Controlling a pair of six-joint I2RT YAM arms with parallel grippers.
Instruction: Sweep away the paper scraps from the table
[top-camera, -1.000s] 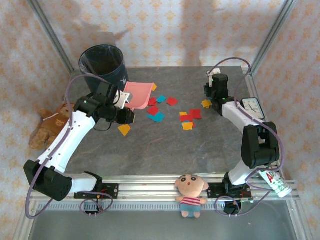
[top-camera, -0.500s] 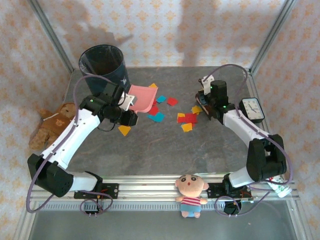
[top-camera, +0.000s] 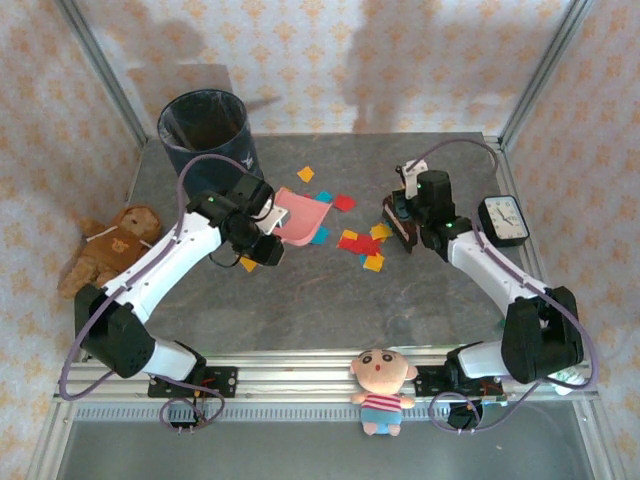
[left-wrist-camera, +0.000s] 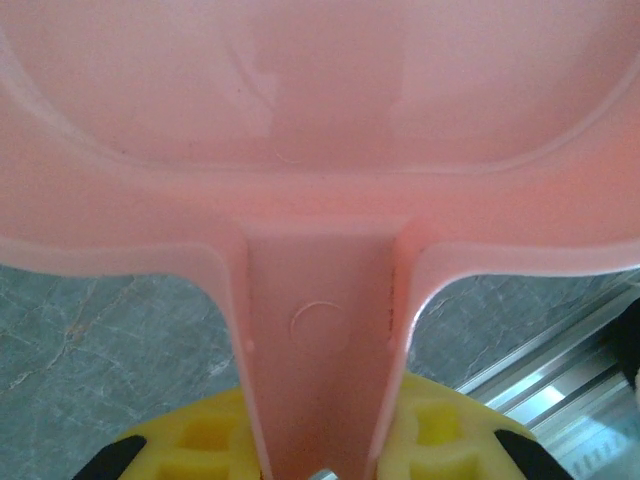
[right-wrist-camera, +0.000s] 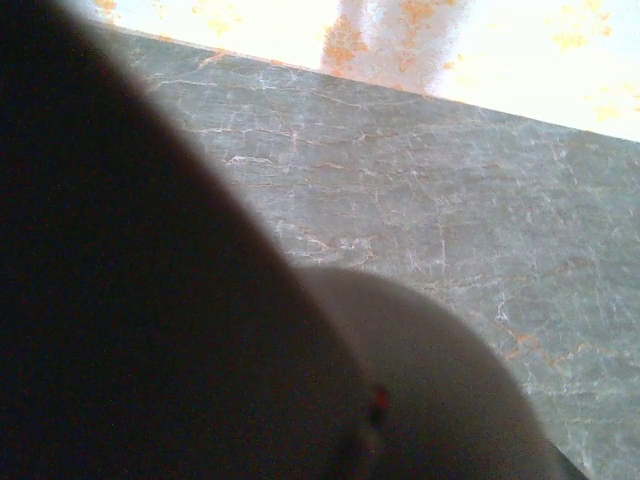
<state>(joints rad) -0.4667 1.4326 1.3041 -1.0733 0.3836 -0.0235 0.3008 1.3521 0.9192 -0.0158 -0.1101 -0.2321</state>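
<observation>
A pink dustpan (top-camera: 303, 218) lies low over the table (top-camera: 330, 300) left of centre. My left gripper (top-camera: 272, 212) is shut on its handle; in the left wrist view that handle (left-wrist-camera: 320, 340) runs between yellow fingers (left-wrist-camera: 200, 445). My right gripper (top-camera: 412, 208) is shut on a dark brush (top-camera: 398, 218) at the right of the paper scraps (top-camera: 365, 246). The scraps are red, yellow and orange, with a blue one (top-camera: 320, 236) at the pan's lip, a red one (top-camera: 344, 202) and an orange one (top-camera: 305, 173) farther back. In the right wrist view a dark blur (right-wrist-camera: 150, 300) covers the fingers.
A dark bin (top-camera: 205, 125) stands at the back left corner. A teddy bear (top-camera: 110, 245) lies off the left edge, a clock (top-camera: 503, 218) sits at the right, and a doll (top-camera: 382, 385) lies on the front rail. One orange scrap (top-camera: 248, 263) lies under the left arm.
The left arm has carried the dustpan right and nearer, towards the middle. The right arm has swung left and nearer with the brush, pushing the scrap cluster towards the pan.
</observation>
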